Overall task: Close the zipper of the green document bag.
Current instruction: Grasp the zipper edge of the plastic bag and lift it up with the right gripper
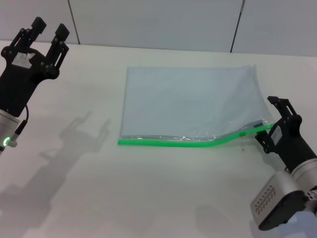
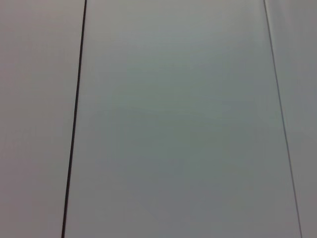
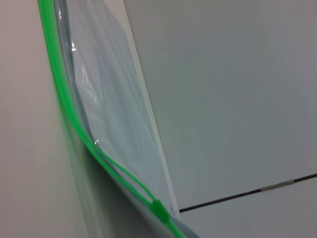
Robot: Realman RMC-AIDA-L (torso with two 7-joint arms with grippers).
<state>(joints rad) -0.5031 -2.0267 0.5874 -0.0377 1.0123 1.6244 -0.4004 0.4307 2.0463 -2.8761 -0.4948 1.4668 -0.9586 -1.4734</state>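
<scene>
- L gripper (image 1: 48, 30): raised at far left of table (image 1: 148, 198), well apart from bag, fingers spread, nothing held. Looks parked. Its wrist cam shows only wall panels.
- Bag (image 1: 188, 99): flat on table, centre to right of head view, well away from L arm. Translucent pale sheet, thin & floppy; right end is lifted and creased, so it bends with any pull. Prob. light and slick on the smooth top, will slide if tugged unpinned.
- Zipper (image 1: 168, 143): green strip on bag's near edge. Lies straight on table at left, then curves up toward right end. In right wrist view the two tracks look parted along the rise, so I judge it not yet shut there.
- Slider (image 3: 158, 210): small green lump on the strip near its right end, just beside R gripper. Best hold pt: pinch the tab itself, not the soft film; far corner wants holding down or bag will drag along.
- R gripper (image 1: 277, 125): at bag's right end, touching or at the raised zipper end. Claw is spread, not pinching.
</scene>
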